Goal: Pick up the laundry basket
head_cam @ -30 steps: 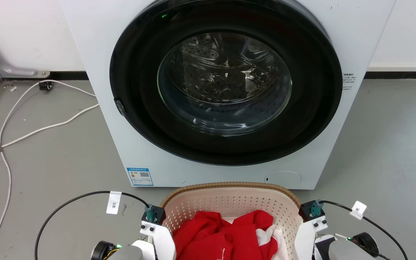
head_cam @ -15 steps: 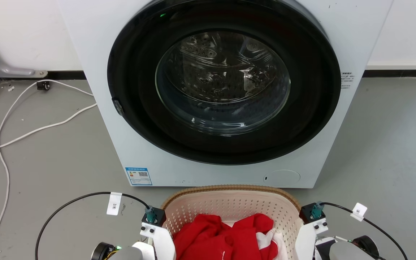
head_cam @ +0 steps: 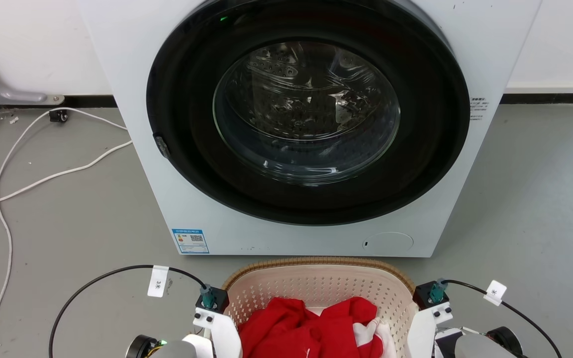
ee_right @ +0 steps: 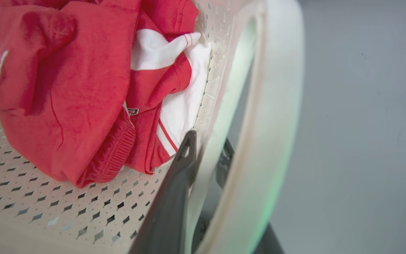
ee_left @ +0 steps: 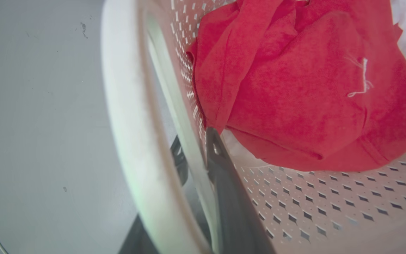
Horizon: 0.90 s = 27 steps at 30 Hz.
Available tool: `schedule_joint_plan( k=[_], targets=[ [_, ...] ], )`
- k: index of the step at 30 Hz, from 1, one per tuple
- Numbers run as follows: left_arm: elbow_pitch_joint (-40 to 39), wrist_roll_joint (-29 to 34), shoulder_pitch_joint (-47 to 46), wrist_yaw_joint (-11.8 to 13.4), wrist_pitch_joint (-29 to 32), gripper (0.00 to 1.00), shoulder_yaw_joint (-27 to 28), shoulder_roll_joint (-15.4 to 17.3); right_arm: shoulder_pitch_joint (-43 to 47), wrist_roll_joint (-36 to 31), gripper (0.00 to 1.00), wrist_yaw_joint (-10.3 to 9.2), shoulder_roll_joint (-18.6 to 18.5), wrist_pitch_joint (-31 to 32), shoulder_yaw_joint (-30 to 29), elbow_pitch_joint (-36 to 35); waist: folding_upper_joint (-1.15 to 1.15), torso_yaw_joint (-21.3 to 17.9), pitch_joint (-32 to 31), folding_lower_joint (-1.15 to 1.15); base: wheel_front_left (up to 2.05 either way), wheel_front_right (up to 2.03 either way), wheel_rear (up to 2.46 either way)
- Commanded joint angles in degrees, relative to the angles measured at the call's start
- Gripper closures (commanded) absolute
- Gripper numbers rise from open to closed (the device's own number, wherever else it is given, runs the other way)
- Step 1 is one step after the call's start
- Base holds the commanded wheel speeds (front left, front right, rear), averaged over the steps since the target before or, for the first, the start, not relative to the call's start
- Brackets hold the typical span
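Laundry basket (head_cam: 316, 286) holding red clothes (head_cam: 291, 328), left gripper (ee_left: 194, 139) and right gripper (ee_right: 208, 141) — each clamped across a side wall.

Right gripper (ee_right: 208, 141), 6 o'clock: fingers pinch the laundry basket (ee_right: 48, 208) wall. Red-and-white garment (ee_right: 65, 88), 10 o'clock. White loop handle (ee_right: 273, 123), 3 o'clock.
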Motion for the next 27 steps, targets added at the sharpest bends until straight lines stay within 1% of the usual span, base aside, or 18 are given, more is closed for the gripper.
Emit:
schedule_joint_plan(
  k=[1, 27],
  targets=[
    [0.2, -0.1, -0.7, -0.1, 0.0, 1.00, -0.3, 1.3, 0.0, 0.0, 1.00, -0.06, -1.4, 0.2, 0.5, 0.0, 0.00, 0.0, 0.0, 0.00, 0.00, 0.00, 0.00],
    [0.4, -4.1, -1.2, -0.1, -0.3, 1.00, -4.3, 1.9, -0.6, 4.6, 1.00, -0.06, -2.2, 0.4, 4.4, 0.0, 0.00, 0.0, 0.3, 0.00, 0.00, 0.00, 0.00]
  ],
)
